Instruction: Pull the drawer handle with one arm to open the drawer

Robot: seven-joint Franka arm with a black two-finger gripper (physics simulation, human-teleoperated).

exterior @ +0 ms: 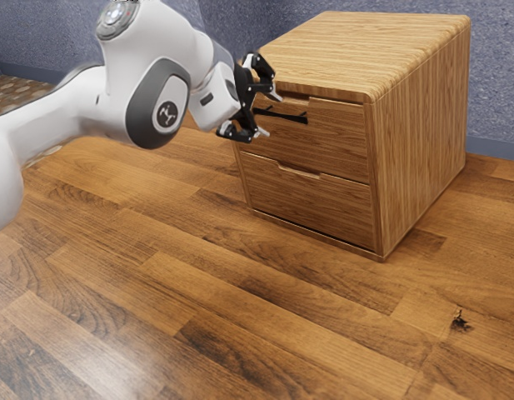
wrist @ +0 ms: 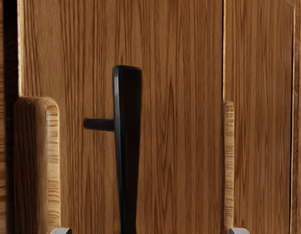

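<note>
A wooden cabinet (exterior: 415, 125) with two drawers stands on the floor. The top drawer (exterior: 331, 137) carries a black bar handle (exterior: 286, 116), and its front sits about level with the lower drawer (exterior: 315, 200). My gripper (exterior: 269, 114) is open at the handle's end nearer the arm, one finger above the bar and one below, neither pressing on it. In the wrist view the handle (wrist: 127, 146) runs straight out from the hand, between my two fingertips (wrist: 60, 230).
The cabinet rests on a wooden plank floor (exterior: 240, 317) in front of a blue-grey wall (exterior: 498, 67). A small dark object (exterior: 461, 322) lies on the floor at the exterior view's lower right. A patterned rug (exterior: 11, 92) shows at the far left.
</note>
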